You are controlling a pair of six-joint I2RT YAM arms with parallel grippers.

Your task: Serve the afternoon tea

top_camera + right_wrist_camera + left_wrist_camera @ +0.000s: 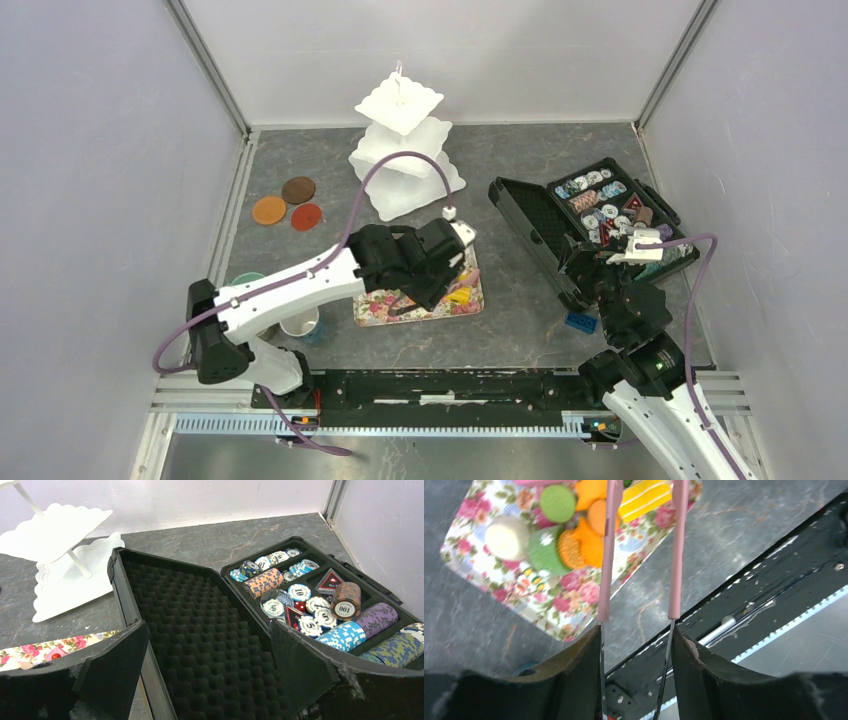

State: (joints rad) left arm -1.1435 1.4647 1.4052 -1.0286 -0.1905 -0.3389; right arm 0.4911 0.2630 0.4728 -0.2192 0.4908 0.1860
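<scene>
Lower centre of the left wrist view, the left gripper is clamped on pink tongs. One tong arm crosses the toy cakes, which are heaped on the floral tray at upper left. Over to the right gripper: jaws wide, nothing between them, above the open black case. Far back, top left, stands the white tiered stand.

Grey table: tray, saucers, case
</scene>
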